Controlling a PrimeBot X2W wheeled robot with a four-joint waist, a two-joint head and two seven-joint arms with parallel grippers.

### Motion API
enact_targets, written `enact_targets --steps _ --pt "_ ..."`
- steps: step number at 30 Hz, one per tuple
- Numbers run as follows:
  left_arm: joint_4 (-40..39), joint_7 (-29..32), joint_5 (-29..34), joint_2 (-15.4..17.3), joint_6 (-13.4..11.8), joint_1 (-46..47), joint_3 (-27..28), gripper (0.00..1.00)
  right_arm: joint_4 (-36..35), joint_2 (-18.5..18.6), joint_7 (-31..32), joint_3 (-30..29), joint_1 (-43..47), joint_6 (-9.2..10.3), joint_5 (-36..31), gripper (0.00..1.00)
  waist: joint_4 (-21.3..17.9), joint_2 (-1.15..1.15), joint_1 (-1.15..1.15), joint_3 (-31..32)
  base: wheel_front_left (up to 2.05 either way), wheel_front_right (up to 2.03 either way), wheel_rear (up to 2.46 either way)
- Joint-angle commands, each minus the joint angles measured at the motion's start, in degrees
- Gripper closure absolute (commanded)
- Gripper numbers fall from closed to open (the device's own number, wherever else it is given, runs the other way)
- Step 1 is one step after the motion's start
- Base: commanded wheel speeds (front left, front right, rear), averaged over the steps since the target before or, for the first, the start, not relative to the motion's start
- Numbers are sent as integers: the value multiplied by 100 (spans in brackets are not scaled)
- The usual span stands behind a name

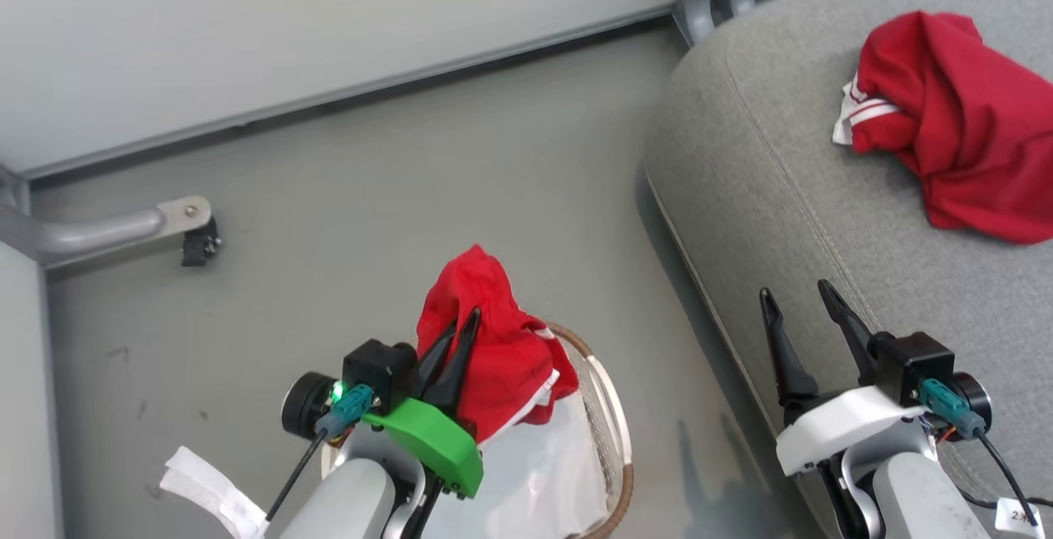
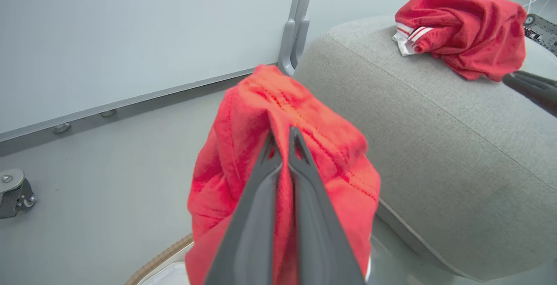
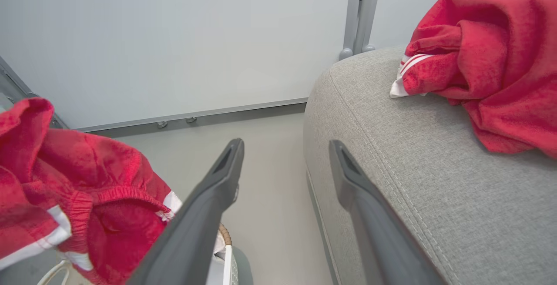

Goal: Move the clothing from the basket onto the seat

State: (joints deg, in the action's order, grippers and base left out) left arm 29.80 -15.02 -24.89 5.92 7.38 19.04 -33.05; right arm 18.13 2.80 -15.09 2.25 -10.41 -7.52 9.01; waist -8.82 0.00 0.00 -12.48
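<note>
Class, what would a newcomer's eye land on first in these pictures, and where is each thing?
A red garment hangs from the left gripper, jaws shut on it, above the basket. A second garment, red with white stripes, lies crumpled on the grey seat. The right gripper hovers open at the seat's edge.

Red clothing (image 1: 962, 111) with white stripe trim, grey woven seat (image 1: 823, 218), cream basket (image 1: 613, 424)

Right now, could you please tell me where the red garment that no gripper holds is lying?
In the head view the red garment lies crumpled at the upper right on the seat, beyond the open right gripper.
</note>
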Motion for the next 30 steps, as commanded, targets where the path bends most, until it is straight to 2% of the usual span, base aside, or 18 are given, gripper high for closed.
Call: enact_targets --steps 1,10,14,22,30 --pt "-162 -20 43 -51 21 -96 77 100 29 24 -11 -30 149 6 21 0 288 0 0 469 0 0 0" --pt "-1090 -20 176 -129 21 139 507 100 169 24 -11 8 506 6 16 0 351 0 0 864 0 0 0" --pt "-1356 -20 243 -122 21 261 606 100 257 20 -11 263 620 6 -104 0 380 0 0 970 0 0 0" --pt "-1597 -21 250 -168 21 331 542 100 364 37 -11 1753 426 7 -458 0 528 0 0 1011 0 0 0" --pt "-1590 -21 165 -221 21 353 238 100 589 23 -11 2485 -371 6 -229 0 783 0 0 928 0 0 0"
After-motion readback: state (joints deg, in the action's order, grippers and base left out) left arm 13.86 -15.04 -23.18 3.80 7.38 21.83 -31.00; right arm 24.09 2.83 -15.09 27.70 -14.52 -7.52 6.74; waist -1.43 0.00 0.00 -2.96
